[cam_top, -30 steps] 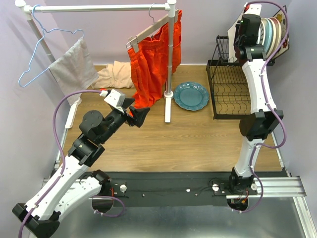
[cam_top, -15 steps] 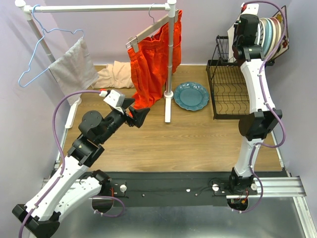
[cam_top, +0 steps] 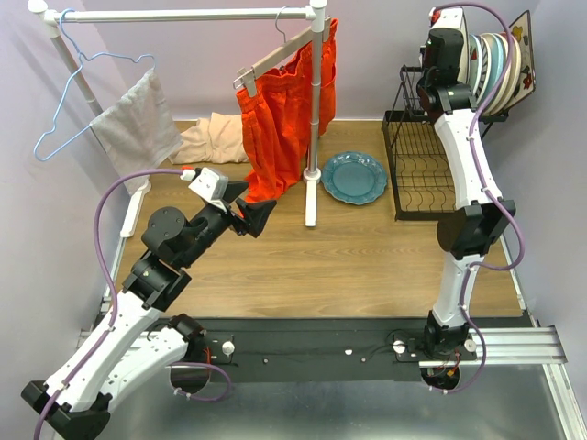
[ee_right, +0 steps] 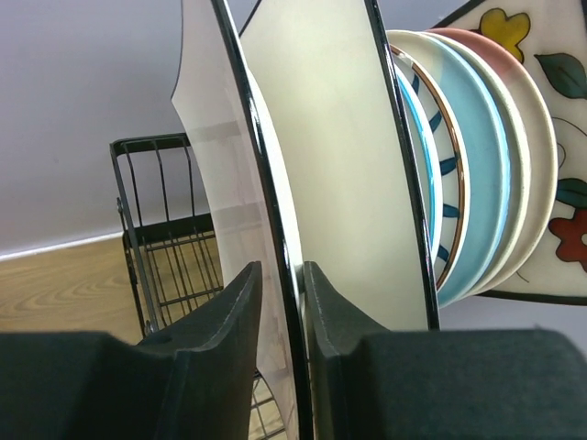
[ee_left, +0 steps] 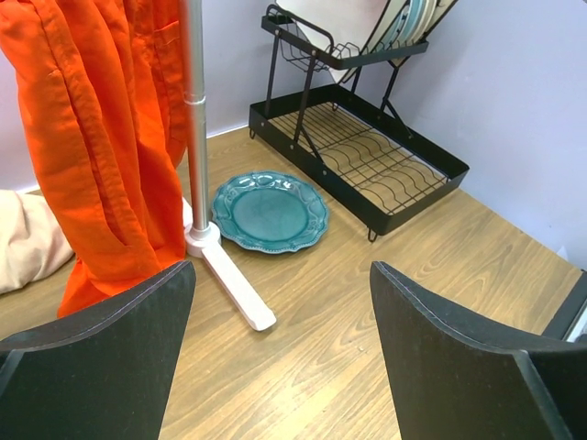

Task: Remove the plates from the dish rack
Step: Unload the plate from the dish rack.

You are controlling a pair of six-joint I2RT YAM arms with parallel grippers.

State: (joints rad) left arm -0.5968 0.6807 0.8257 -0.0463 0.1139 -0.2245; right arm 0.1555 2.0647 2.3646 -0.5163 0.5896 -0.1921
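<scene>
The black wire dish rack (cam_top: pixel 420 174) stands at the far right and also shows in the left wrist view (ee_left: pixel 367 156). Several plates (cam_top: pixel 500 60) stand on edge in its upper shelf, with a flowered square plate (ee_right: pixel 550 137) at the back. My right gripper (cam_top: pixel 451 55) is at the front of that row. In its wrist view the jaws (ee_right: pixel 282 266) are shut on the black rim of a square white plate (ee_right: pixel 215 156). A teal plate (cam_top: pixel 354 177) lies flat on the table left of the rack. My left gripper (ee_left: pixel 282 266) is open and empty above the table's middle.
A white clothes rail (cam_top: pixel 315 110) with an orange garment (cam_top: pixel 280 119) stands just left of the teal plate, with its foot (ee_left: pixel 229 275) on the table. A grey cloth (cam_top: pixel 138 124), a blue hanger and a beige cloth (cam_top: pixel 213 137) are at the back left. Walls lie close behind and right of the rack.
My right gripper has shifted a little to the left at the rack's upper shelf. The left arm has barely moved.
</scene>
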